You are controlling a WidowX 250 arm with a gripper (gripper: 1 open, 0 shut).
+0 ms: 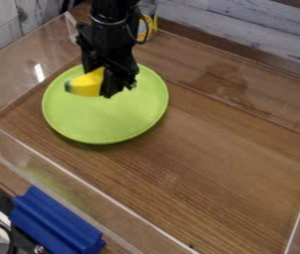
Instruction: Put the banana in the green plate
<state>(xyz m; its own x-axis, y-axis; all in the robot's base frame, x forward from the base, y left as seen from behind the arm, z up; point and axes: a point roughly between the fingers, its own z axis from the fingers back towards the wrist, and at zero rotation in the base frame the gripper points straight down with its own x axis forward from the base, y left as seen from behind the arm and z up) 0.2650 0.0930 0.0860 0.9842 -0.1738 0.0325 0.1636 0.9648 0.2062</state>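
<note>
The green plate (106, 117) lies on the wooden table at the left of centre. My black gripper (106, 87) points down over the plate's far part, shut on the banana (85, 82). The yellow banana sticks out to the left of the fingers, its greenish tip toward the left. It hangs just above or at the plate's surface; I cannot tell whether it touches.
Clear plastic walls (20, 159) ring the wooden table (225, 129). A blue object (54, 228) lies outside the wall at the bottom left. White plank wall runs behind at the top right.
</note>
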